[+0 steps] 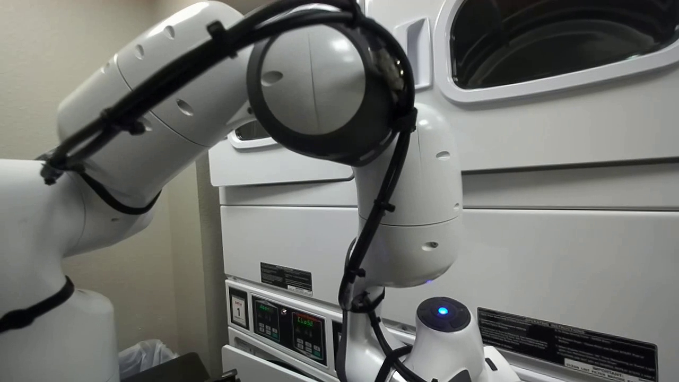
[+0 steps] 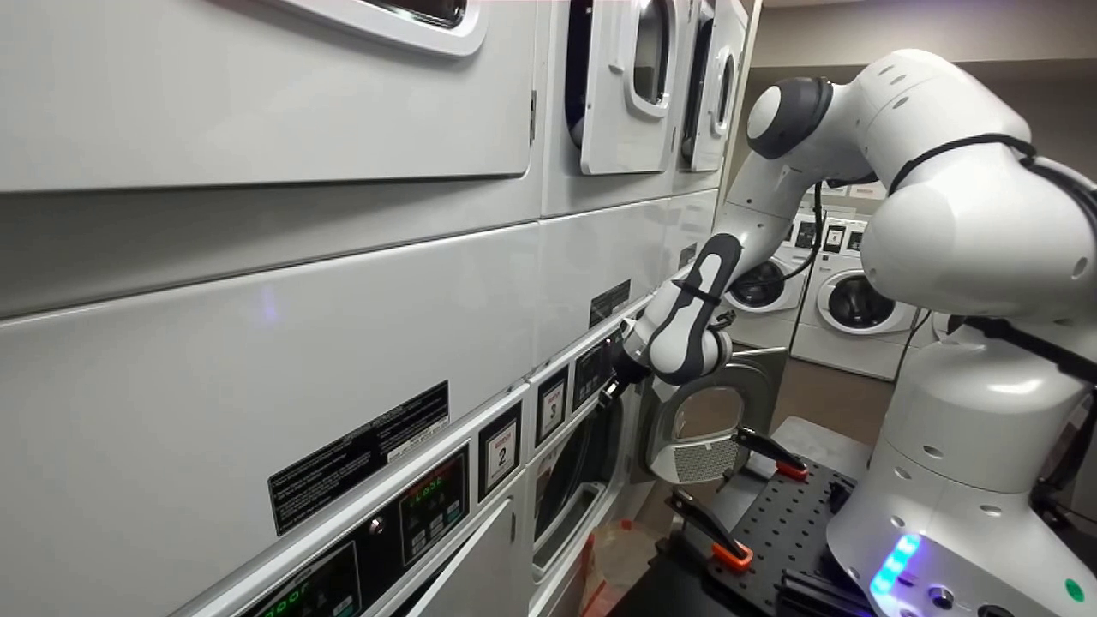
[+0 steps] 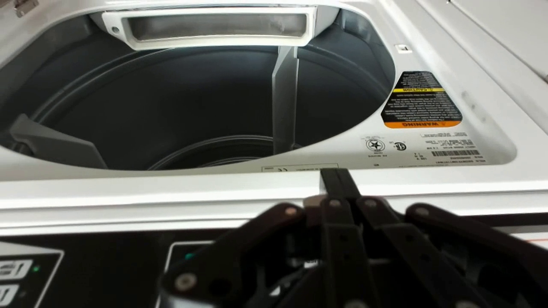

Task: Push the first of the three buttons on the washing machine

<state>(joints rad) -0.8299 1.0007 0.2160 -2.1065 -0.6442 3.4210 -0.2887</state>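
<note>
In the wrist view the gripper (image 3: 341,184) is hanging across the black control panel (image 3: 111,261), its jaws lying pressed together with nothing visible between them. The approach is looking largely done, yet the press is seemingly remaining: the tips are pointing past the panel's edge, toward the open drum (image 3: 205,98). The wanted button is probably sitting in the half-hidden button group (image 3: 184,259) on the panel, behind the gripper's linkage and back from the tips; which key is counting as first I cannot tell. An uncovered button group (image 3: 19,271) is lying farther along the panel. In an exterior view the number 3 label (image 2: 553,410) is flanking what is apparently the same panel, and the gripper is hanging just beside that panel's keys, angling down; whether it is touching, this angle is not revealing. In an exterior view the robot arm (image 1: 408,223) is covering, or the frame cropping, both gripper and panel; a green readout (image 1: 305,322) is glowing on a seemingly neighbouring panel, not revealing whether the button is pressed.
</note>
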